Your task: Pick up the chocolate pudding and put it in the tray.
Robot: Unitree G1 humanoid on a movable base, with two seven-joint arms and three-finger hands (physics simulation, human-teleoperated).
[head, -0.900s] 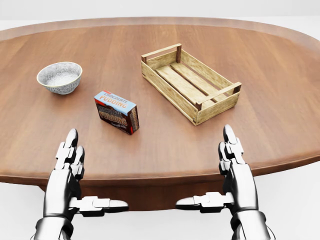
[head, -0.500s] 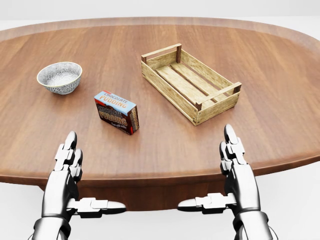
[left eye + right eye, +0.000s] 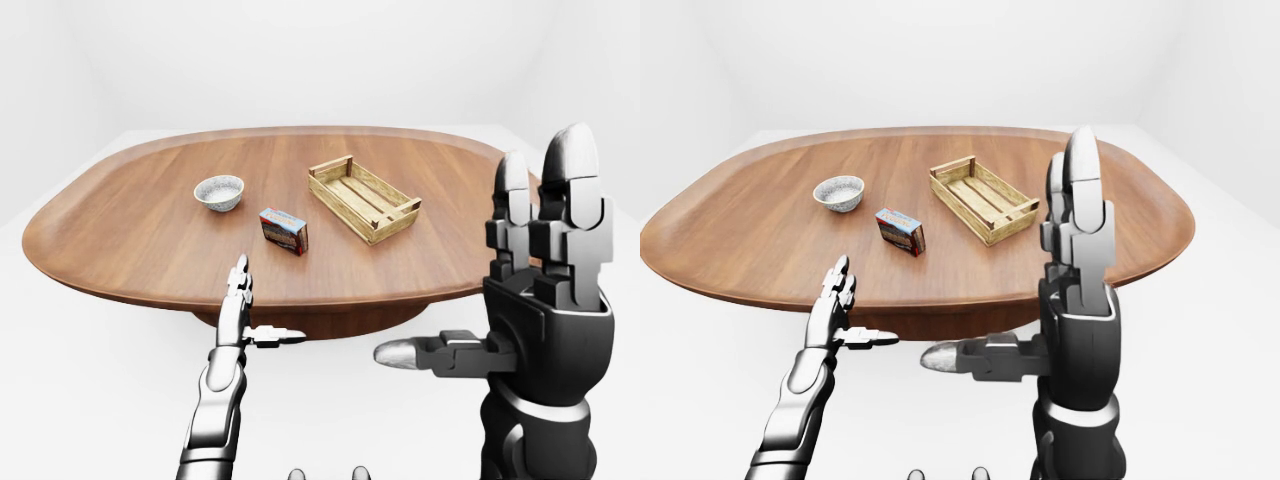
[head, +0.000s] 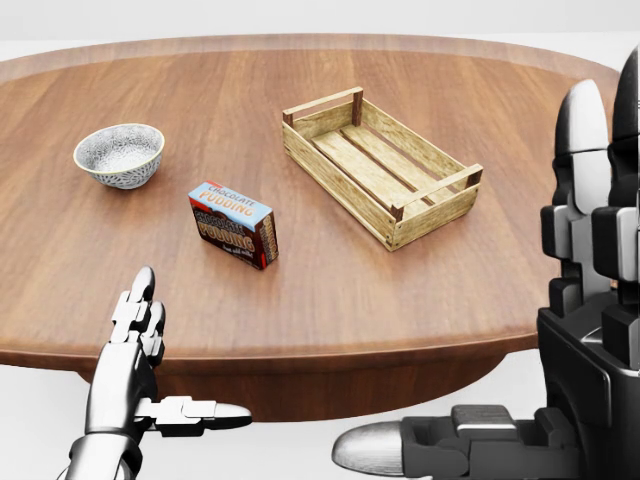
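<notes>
- Two hands up, neither one gripping anything: the left hand point(image 4: 135, 345) hangs low at the near rim of the bench point(image 4: 330, 300), fingers straight and thumb stuck out sideways, fully released.
- Right hand point(image 4: 590, 330) looms big at the right edge of the head view, raised close to the camera, fingers upright and spread, thumb pointing left. Empty too.
- Chocolate pudding point(image 4: 234, 224) sits on the bench, well apart from both hands, between the bowl point(image 4: 119, 154) on its left and the tray point(image 4: 378, 165) on its right. Nothing touches it.
- Tray is a slatted wooden crate, turned at an angle, with nothing in it that I can see.
- Handling call: it's a small cardboard carton, so likely light and fairly stiff, though the walls could dent under a hard squeeze, and the printed faces may be a bit slick.
- Best hold, I'd say: pinch across the two broad faces, near the middle, fingers one side and thumb the other.
</notes>
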